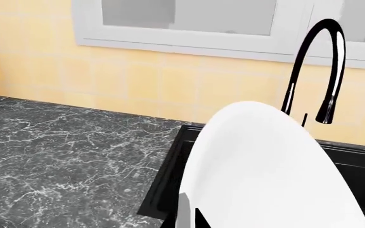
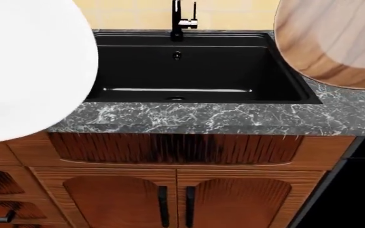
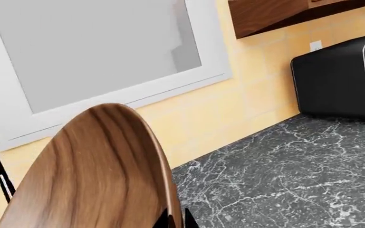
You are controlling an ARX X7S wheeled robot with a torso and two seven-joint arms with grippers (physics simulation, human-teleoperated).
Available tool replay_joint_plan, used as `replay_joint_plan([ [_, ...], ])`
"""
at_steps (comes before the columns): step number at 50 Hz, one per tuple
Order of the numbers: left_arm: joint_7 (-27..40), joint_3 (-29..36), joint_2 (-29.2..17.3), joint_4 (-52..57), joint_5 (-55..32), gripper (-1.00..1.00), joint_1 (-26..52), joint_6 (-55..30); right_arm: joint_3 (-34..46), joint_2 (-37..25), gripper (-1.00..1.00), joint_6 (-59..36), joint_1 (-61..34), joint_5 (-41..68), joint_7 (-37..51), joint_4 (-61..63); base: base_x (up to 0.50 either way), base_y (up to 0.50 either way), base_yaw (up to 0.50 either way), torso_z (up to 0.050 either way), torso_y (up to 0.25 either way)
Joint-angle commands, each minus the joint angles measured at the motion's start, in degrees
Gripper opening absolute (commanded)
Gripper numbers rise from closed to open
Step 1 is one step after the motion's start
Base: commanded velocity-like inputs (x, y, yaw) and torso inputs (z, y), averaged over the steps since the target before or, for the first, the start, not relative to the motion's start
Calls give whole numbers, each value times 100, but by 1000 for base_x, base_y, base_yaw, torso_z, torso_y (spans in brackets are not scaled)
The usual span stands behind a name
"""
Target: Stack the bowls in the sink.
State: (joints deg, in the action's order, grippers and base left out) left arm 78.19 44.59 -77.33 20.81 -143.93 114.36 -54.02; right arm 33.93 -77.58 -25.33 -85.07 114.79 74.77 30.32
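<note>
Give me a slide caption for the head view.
White bowl and wooden bowl held high on either side of the empty black sink.

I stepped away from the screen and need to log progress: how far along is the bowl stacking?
Done: both bowls appear lifted; the white bowl fills the head view's left, the brown bowl its right. In hand: each wrist view shows its bowl close up, apparently held on edge, though neither gripper itself is clearly visible. Left: the sink holds no bowl, so one must go in and the other be set in it.

Sink basin lies open; only the faucet rises behind.
</note>
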Motion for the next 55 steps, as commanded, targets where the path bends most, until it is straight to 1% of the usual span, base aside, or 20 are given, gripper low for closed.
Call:
replay_joint_plan([
  [1, 151, -129, -275, -85, 168, -100, 128, 100, -37, 85, -100, -23, -85, -113, 100, -91, 134, -498, 0, 0, 0],
  [3, 205, -160, -344, -105, 189, -100, 161, 98, -25, 142, -100, -80, -127, -96, 137, -113, 69, -364, 0, 0, 0],
  [6, 280, -203, -476, -131, 211, -100, 198, 85, 35, 248, -100, -346, -273, -118, 235, -159, 0, 0, 0, 0, 0],
  [12, 393, -279, -690, -203, 253, -100, 257, 27, 97, 405, -100, -587, -434, -123, 333, -261, 0, 0, 0, 0, 0],
  [31, 447, -376, -755, -270, 366, -100, 247, -38, 81, 461, -100, -372, -317, -325, 477, -292, 12, 0, 0, 1, 1],
  [42, 435, -415, -785, -262, 395, -100, 206, -28, 92, 581, -100, -447, -385, -374, 429, -327, 469, -102, 0, 0, 0],
  [55, 440, -452, -821, -220, 380, -100, 152, -20, 84, 542, -100, -421, -325, -413, 429, -271, 502, -113, 0, 0, 2],
])
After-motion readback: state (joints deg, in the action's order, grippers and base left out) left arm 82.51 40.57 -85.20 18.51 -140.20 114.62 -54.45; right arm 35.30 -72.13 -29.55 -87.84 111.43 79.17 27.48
